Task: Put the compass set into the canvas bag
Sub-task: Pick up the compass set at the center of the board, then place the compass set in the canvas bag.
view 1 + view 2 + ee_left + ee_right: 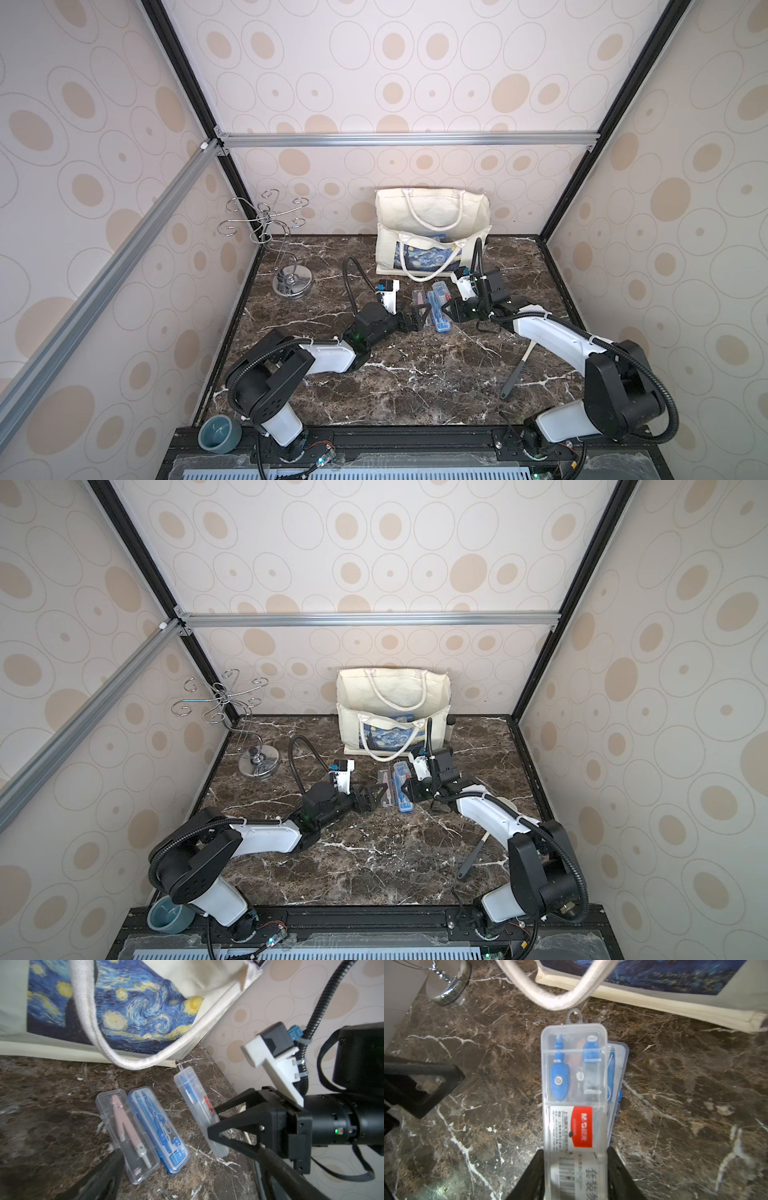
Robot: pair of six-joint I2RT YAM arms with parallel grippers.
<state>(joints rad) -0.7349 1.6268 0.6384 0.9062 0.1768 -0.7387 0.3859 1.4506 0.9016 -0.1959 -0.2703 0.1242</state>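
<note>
Clear compass set [574,1076] gripped by right tool [575,1157], canvas bag [388,245] behind.

The table [415,382] is bare across its front middle. At the back the canvas bag [388,245] stands mouth upward; its back handle [436,226] hangs into the opening, its front handle [83,1012] down the front face. Before it crowd a clear case [126,1136], a blue case [160,1130], the spread left gripper [420,316] and the right gripper [574,1153] clamping a compass set [574,1076]. A wire stand [293,284] fills the back left corner.
</note>
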